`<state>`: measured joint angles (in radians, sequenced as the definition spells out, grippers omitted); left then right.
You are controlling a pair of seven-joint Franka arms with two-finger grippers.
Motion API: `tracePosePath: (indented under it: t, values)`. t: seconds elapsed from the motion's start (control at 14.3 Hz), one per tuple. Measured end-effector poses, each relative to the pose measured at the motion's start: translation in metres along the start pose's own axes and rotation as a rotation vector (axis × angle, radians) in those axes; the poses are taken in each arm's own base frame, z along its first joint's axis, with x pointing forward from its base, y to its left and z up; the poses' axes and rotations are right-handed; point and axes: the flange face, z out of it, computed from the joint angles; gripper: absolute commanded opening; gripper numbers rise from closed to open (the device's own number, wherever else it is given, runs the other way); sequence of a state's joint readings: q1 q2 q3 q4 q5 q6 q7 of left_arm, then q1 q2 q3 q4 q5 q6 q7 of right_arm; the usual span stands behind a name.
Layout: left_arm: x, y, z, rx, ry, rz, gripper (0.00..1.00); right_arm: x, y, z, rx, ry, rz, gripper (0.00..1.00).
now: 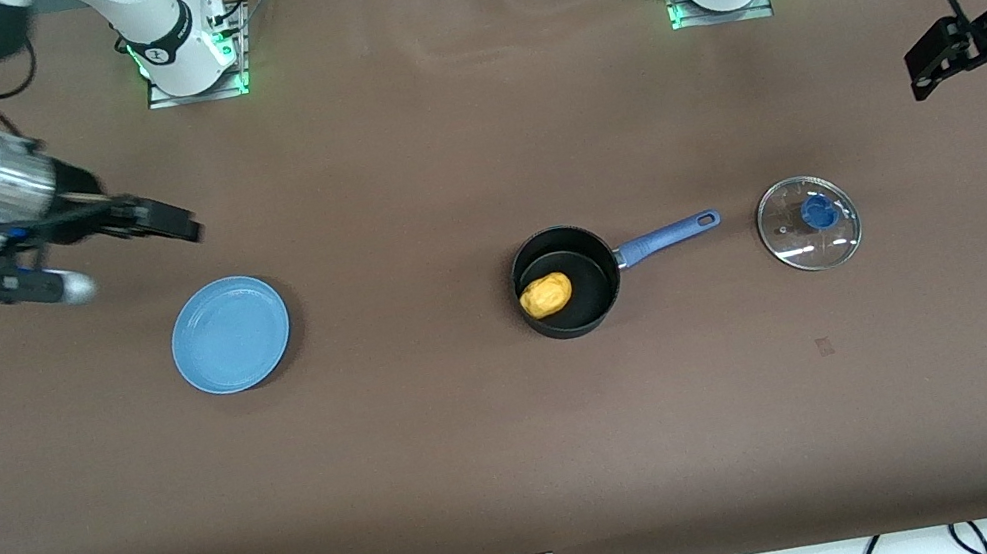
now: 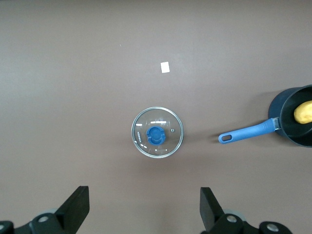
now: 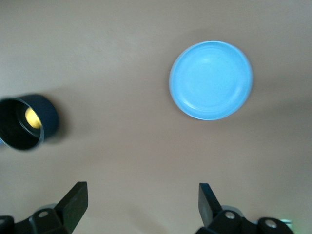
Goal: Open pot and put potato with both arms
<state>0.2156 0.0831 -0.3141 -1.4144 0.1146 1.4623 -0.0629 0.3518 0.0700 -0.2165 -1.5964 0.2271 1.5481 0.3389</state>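
The task looks done: the potato [image 1: 546, 295] sits in the pot [image 1: 566, 281], the lid [image 1: 808, 222] lies off beside it, below the spread, empty left hand [image 1: 924, 71], and the right hand [image 1: 174, 222], also spread, hangs near the plate [image 1: 230, 333].

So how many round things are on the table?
3: the blue plate toward the right arm's end, the pot in the middle with the potato in it, and the lid toward the left arm's end.

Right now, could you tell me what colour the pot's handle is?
Blue: the pot's handle matches the lid's knob; the front view shows it best.
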Motion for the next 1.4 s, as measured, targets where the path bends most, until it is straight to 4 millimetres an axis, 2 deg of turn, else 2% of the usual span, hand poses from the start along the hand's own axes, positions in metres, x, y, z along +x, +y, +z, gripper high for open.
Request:
tracePosePath:
  t: [0.28,0.42,0.49,0.63,0.77,0.91,1.19,1.4]
  values:
    - [0.003,-0.006,0.002,-0.022,0.002,-0.011,1.00,-0.001,0.078,-0.031,-0.065,-0.001,-0.156,1.00]
    - [0.005,-0.005,0.002,-0.028,0.012,-0.011,1.00,0.003,0.105,-0.037,-0.100,0.008,-0.185,1.00]
    - [0.006,-0.006,0.002,-0.029,0.019,-0.012,1.00,0.004,0.110,-0.038,-0.113,0.011,-0.188,1.00]
    - [0.010,-0.009,0.005,-0.028,0.024,-0.019,1.00,0.003,0.105,-0.039,-0.149,0.019,-0.199,1.00]
    - [0.012,-0.009,0.007,-0.039,0.027,-0.026,1.00,-0.002,0.088,-0.045,-0.166,0.039,-0.193,1.00]
    - [0.013,-0.007,0.007,-0.046,0.034,-0.030,1.00,-0.004,0.079,-0.054,-0.177,0.064,-0.191,1.00]
    - [0.018,-0.010,0.009,-0.075,0.069,-0.004,1.00,-0.003,0.079,-0.066,-0.205,0.102,-0.191,1.00]
    - [0.019,-0.010,0.018,-0.081,0.081,0.001,1.00,-0.004,0.078,-0.078,-0.221,0.129,-0.193,1.00]
